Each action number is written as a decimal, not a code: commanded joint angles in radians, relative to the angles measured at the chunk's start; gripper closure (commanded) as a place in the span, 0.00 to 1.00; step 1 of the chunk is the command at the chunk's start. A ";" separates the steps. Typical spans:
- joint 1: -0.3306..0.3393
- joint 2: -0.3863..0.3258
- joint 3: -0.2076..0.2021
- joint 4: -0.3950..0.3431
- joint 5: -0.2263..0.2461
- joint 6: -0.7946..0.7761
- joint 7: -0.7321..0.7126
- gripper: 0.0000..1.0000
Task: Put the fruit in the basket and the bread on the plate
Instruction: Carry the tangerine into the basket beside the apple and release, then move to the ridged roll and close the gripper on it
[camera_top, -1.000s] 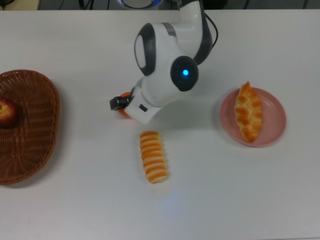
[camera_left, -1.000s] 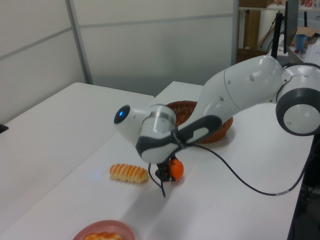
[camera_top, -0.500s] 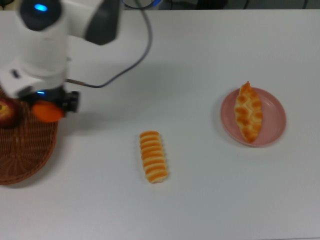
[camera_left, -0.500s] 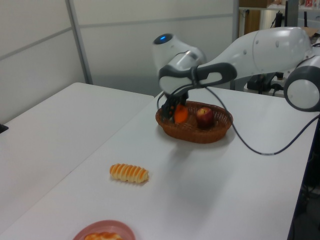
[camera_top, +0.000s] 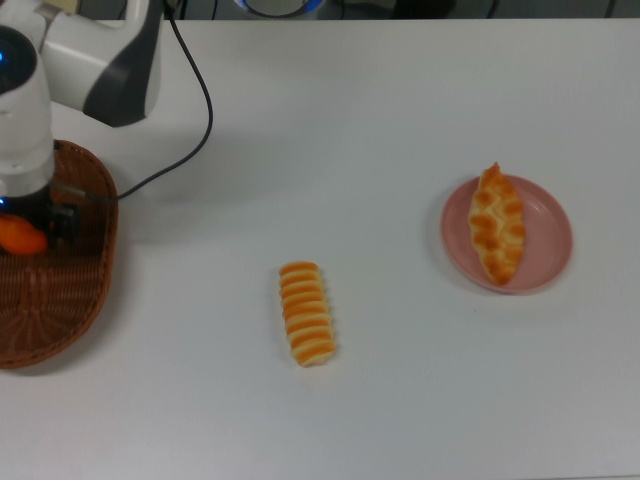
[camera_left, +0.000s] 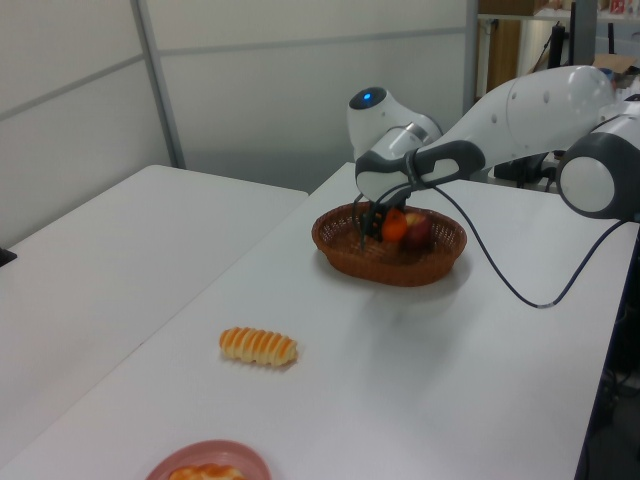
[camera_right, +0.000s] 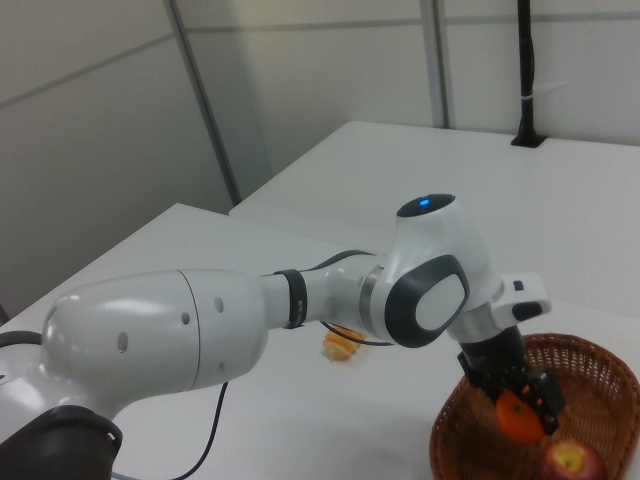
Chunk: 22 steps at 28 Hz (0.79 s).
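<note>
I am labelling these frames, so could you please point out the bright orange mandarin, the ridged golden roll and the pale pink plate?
Bright orange mandarin (camera_right: 519, 420), right view, its front face.
Ridged golden roll (camera_top: 306, 312), top view, its middle ridges.
Pale pink round plate (camera_top: 548, 232), top view, bare inner surface.

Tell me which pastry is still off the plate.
The ridged roll, lying alone on the bare table mid-scene in the top view. The braided, leaf-shaped pastry already rests on the pink plate.
</note>
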 joint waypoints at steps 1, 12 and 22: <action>0.009 -0.027 -0.007 -0.034 -0.022 0.014 0.016 0.00; 0.011 -0.065 0.001 -0.028 0.012 0.013 0.018 0.00; 0.092 -0.103 0.058 -0.025 0.145 0.013 0.004 0.00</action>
